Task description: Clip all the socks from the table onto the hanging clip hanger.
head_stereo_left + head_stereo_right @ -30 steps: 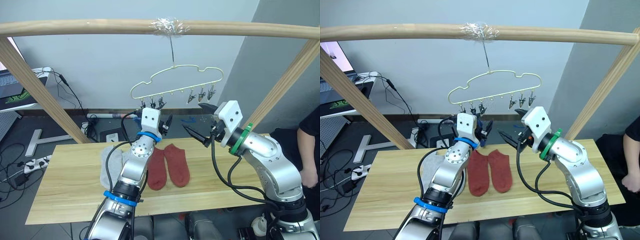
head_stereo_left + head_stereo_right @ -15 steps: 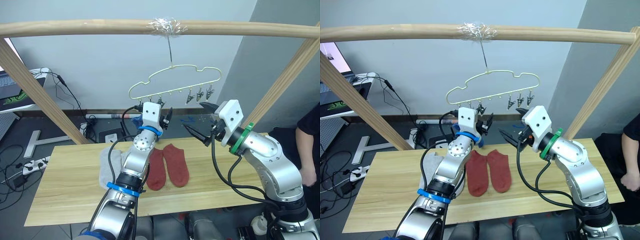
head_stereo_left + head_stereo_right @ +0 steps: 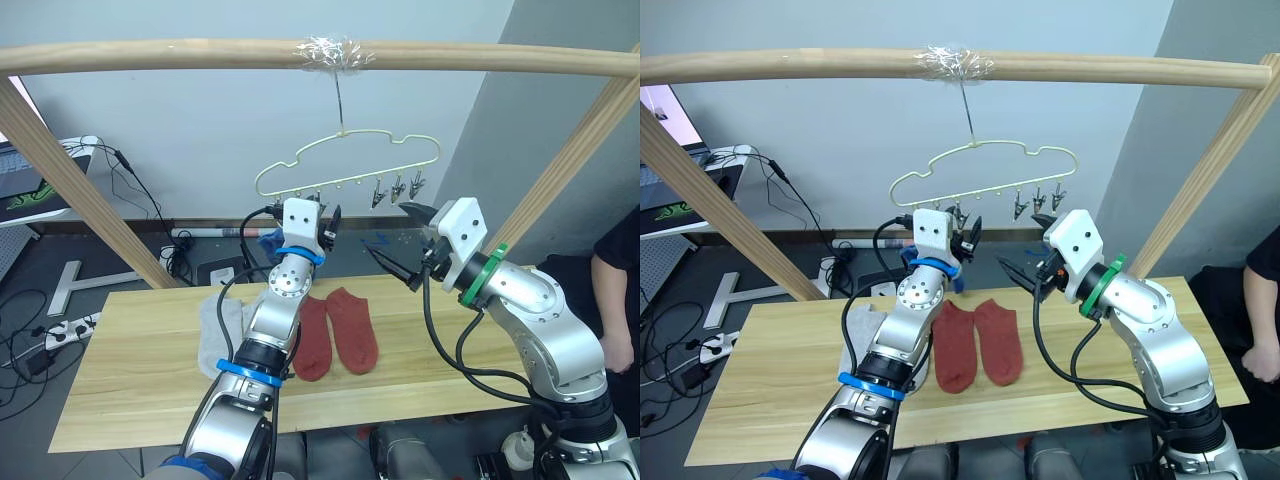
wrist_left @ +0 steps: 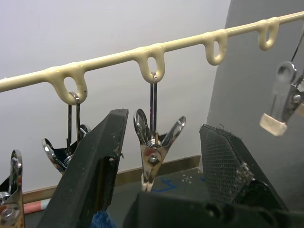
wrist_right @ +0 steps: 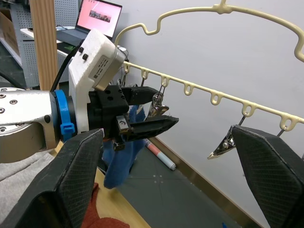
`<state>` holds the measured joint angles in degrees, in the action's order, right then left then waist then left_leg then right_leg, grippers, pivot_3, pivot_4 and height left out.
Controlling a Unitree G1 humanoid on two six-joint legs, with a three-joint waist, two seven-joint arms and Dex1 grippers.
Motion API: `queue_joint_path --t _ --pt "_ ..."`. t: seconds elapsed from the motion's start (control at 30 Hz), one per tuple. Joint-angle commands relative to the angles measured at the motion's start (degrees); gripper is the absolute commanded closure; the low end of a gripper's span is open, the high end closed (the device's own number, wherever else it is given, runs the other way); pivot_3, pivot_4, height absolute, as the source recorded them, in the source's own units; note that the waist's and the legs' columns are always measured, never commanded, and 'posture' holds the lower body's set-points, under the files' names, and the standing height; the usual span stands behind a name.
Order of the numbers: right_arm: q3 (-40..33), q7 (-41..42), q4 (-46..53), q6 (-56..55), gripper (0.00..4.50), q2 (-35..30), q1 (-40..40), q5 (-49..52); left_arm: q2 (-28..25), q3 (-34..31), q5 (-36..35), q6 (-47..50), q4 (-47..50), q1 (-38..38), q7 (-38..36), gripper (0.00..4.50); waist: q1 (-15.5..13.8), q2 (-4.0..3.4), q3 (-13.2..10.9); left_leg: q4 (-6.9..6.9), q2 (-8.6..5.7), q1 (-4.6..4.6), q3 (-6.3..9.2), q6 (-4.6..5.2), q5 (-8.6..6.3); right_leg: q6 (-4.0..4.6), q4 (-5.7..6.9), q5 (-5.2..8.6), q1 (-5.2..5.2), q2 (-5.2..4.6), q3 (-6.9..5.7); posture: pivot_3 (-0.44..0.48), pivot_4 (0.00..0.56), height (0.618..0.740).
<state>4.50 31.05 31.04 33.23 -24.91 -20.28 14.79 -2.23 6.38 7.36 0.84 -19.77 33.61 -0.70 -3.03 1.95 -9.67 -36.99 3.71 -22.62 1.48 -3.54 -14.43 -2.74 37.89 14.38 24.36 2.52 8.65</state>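
Your left gripper (image 4: 156,156), jaws apart, straddles a clip (image 4: 153,154) on the clip hanger (image 3: 345,160) with a limp blue sock (image 5: 118,156) dangling beneath; feed its cuff in.

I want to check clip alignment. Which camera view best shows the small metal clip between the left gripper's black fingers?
The left wrist view: the small metal clip hangs close up between the left gripper's fingers. The right wrist view shows it partly hidden by them; the eye views show it tiny.
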Motion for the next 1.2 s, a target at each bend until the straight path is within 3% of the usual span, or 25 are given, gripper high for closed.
queue_joint_path --t 0.03,0.4,0.5,0.63,0.8,1.0,1.2 --pt "-0.6 -0.1 2.2 -0.4 0.0 -0.3 -0.9 0.8 0.1 -0.3 0.0 -1.6 1.1 1.7 -0.1 1.79 0.0 0.0 0.0 0.0 0.0 0.0 0.0 0.0 0.0 0.0 0.0 0.0 0.0 0.0 0.0 0.147 0.132 0.74" --pt "-0.5 -0.2 2.4 -0.2 0.0 -0.3 -0.7 0.8 0.0 -0.7 -0.3 -2.3 0.6 2.0 -0.1 1.79 0.0 0.01 0.0 -0.03 0.0 0.01 0.0 0.0 0.0 0.02 0.06 -0.02 0.0 0.0 0.0 0.146 0.127 0.74" --pt "-0.6 -0.2 2.6 -0.2 0.0 -0.3 -0.6 0.8 0.1 -0.8 -0.5 -2.5 0.7 1.9 -0.3 2.31 0.0 0.01 0.0 -0.03 0.0 0.02 0.0 0.0 0.0 0.02 0.08 -0.02 0.0 0.0 0.0 0.146 0.129 0.74" --pt "-0.5 -0.2 2.6 -0.2 0.0 -0.2 -0.6 0.7 0.2 -0.8 -0.6 -2.7 0.7 1.9 -0.4 3.48 0.0 0.01 0.0 -0.04 0.0 0.02 0.0 0.0 0.01 0.02 0.08 -0.02 -0.01 0.0 0.0 0.146 0.131 0.74" --pt "0.3 -0.7 2.4 -0.2 0.0 0.6 -1.3 0.5 0.3 -0.9 -0.8 -2.6 1.0 1.8 -0.6 4.48 0.0 0.01 0.0 -0.04 0.0 0.05 0.0 0.0 0.01 0.02 0.1 -0.03 -0.03 0.0 0.0 0.147 0.134 0.74" --pt "3.7 -4.7 -1.8 -0.5 0.0 4.2 -1.0 -2.6 0.4 -1.9 -3.8 0.0 1.9 1.8 -3.7 4.48 0.0 0.01 0.0 -0.05 0.0 0.13 0.0 0.01 0.01 0.02 0.12 -0.02 -0.1 0.0 -0.01 0.153 0.14 0.74" --pt "9.8 -9.1 -17.7 -4.6 0.0 6.7 3.6 -10.7 0.0 -3.4 -8.7 5.7 5.3 1.7 -8.7 4.48 -0.1 0.08 0.1 -0.07 -0.01 0.22 -0.04 0.0 0.01 0.02 0.11 -0.02 -0.2 0.0 0.02 0.159 0.144 0.74"
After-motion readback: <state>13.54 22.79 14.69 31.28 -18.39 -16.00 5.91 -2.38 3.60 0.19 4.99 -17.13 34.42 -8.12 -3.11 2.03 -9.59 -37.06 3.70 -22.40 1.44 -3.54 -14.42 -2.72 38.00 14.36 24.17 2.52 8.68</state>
